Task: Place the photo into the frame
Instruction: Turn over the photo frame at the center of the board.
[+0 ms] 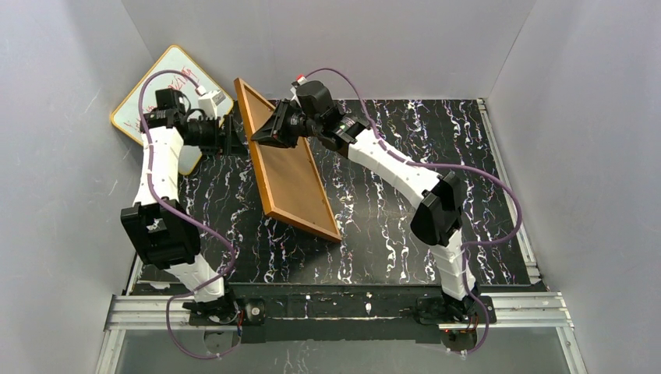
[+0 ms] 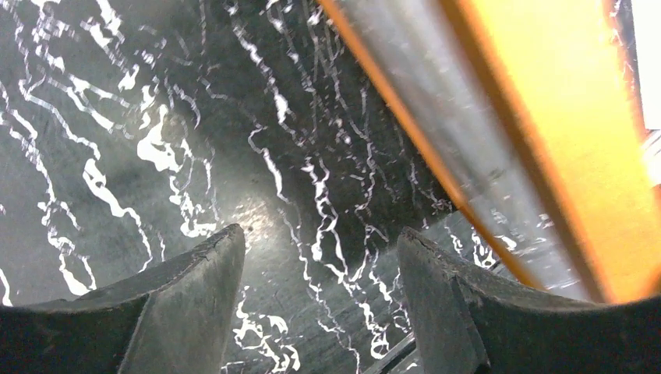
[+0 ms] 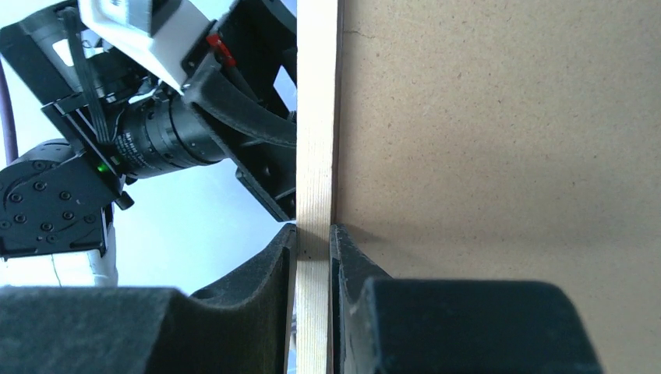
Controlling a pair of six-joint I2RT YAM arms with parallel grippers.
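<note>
Grey walls (image 1: 390, 39) closed in the bench on three sides; table (image 1: 374, 234) black with white marbled veins. A whiteboard (image 1: 167, 70) with red writing leaned in the far left corner.

Frame (image 1: 292, 175) was raised off flat and tilted, running from far left to near centre of the table, its plain brown back turned towards the right arm and the overhead camera. Near corner was down by the table; actual contact could not be confirmed from above.

Right gripper (image 3: 313, 234) was clamped on the frame: in the wrist view one finger (image 3: 257, 273) sat on the outer side of the pale wooden edge and the other on the fibreboard back, both pressed against the wood with no gap. The grip was near the middle of the frame's upper long side.

Left gripper (image 2: 319, 241) sat on the opposite side of the frame, close to it but lower than the right one, between frame and whiteboard. Its jaws stood well apart with only the table surface visible between them; nothing held. In its wrist view the orange frame edge ran diagonally just beyond one finger, with a grey glossy band alongside it
</note>
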